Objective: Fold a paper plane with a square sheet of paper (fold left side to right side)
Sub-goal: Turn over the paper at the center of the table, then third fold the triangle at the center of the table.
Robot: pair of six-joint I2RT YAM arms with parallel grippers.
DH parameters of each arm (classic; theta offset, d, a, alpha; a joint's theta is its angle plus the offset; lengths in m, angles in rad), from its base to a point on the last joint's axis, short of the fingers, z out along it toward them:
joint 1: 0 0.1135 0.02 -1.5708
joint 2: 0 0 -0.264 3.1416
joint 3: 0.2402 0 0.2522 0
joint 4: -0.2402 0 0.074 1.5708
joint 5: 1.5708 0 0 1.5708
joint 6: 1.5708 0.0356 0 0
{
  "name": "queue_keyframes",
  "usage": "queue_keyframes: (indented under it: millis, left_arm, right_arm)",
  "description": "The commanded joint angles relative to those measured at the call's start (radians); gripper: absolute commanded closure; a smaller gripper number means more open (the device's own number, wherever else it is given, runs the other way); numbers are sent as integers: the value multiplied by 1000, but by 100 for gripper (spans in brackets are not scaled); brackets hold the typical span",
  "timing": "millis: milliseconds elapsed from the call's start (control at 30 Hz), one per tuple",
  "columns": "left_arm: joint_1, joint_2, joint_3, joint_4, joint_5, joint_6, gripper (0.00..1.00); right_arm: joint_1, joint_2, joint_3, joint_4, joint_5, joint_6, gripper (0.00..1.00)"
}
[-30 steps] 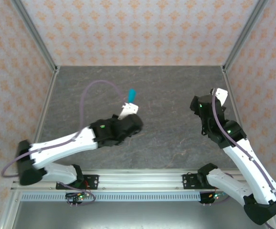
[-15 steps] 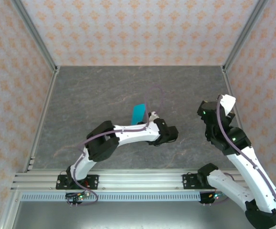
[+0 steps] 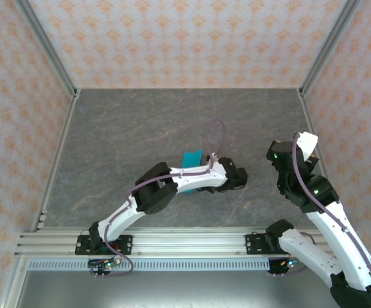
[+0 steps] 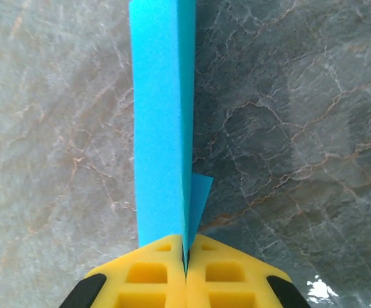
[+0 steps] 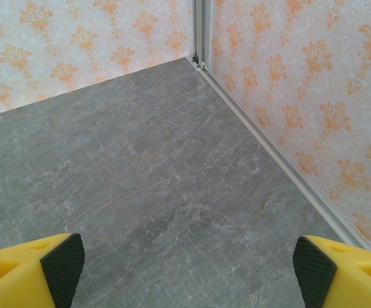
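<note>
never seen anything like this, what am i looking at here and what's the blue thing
Two white robot arms are bolted at the near edge of a grey marbled table. One picture looks down from above; the other two come from a camera on each wrist, showing its own yellow fingers. The left gripper is shut on a narrow folded piece of bright blue paper. The right gripper is open, holding nothing.
</note>
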Motion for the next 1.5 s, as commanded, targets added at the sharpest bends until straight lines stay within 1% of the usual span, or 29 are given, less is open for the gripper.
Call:
queue_keyframes:
  millis: [0,33,133,267,367,500,600,667,700,767,833,933,1000,1033,1100,1200,1333,1467]
  left_arm:
    - [29,-26,41,78,97,54,92]
    - [33,-44,35,116,130,75,90]
    - [44,-103,7,222,211,131,71]
    - [79,-173,-46,320,313,171,58]
    - [117,-257,-131,418,401,192,53]
    - [173,-441,-326,619,515,216,41]
    - [225,-601,-506,738,538,228,30]
    - [275,-689,-619,797,551,230,26]
    - [308,-730,-681,831,577,229,25]
    - [373,-797,-794,912,646,218,24]
    - [442,-849,-907,1019,739,203,24]
    - [517,-873,-1022,1164,860,165,24]
    - [553,-859,-1070,1248,931,140,27]
    - [561,-847,-1081,1276,963,134,29]
    - [569,-806,-1081,1298,1007,135,37]
    - [568,-748,-1068,1312,1037,137,48]
    - [569,-698,-1057,1311,1031,135,48]
    - [566,-650,-1047,1319,1061,134,48]
  right_arm:
    - [2,-3,-5,-31,9,-18,11]
    - [2,-2,-8,-33,4,-21,10]
    - [2,7,-4,-32,-26,-27,8]
    - [2,28,-1,-24,-91,-27,6]
    - [2,55,-4,-4,-168,-31,5]
    - [2,99,-11,44,-299,-23,5]
    - [2,132,-39,122,-445,4,6]
    - [3,165,-63,193,-548,26,7]
    - [3,186,-76,229,-596,42,8]
    - [4,229,-97,297,-686,69,10]
    - [10,270,-119,363,-751,96,12]
    - [33,304,-144,419,-772,111,12]
    - [51,315,-160,441,-766,118,12]
    - [57,315,-167,448,-767,122,12]
    - [70,315,-181,455,-763,128,12]
    - [75,311,-188,445,-751,128,12]
    - [75,302,-182,423,-732,116,12]
    - [75,295,-180,421,-733,110,12]
